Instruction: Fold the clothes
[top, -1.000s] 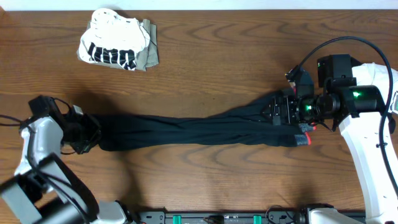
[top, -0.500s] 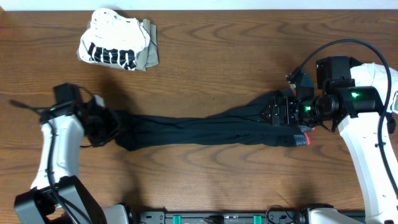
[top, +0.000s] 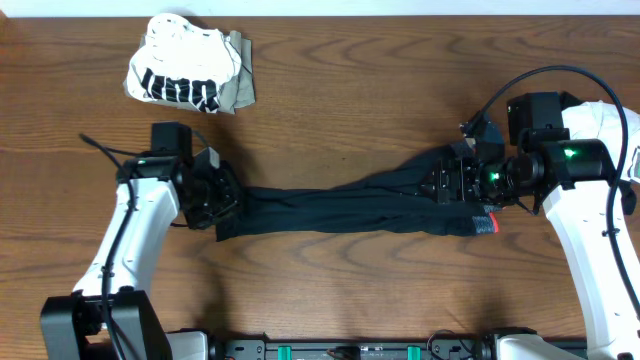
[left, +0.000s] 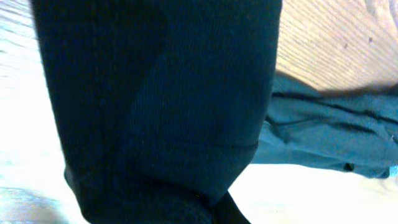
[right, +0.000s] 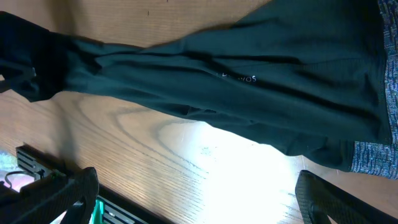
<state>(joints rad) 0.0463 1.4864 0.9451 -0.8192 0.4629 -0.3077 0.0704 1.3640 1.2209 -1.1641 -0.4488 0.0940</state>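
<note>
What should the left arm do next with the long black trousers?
Probably carry the leg end rightward toward the grey waistband: the left gripper holds the long black trousers there, they lie stretched long, and the right gripper sits at the waist.

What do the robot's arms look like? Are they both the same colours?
Yes, they match. The left arm and the right arm both have smooth, rounded white shells with black joints. The left gripper and the right gripper are black and boxy. Thin black cables loop off both arms. Small green lights glow near the right arm's wrist.
</note>
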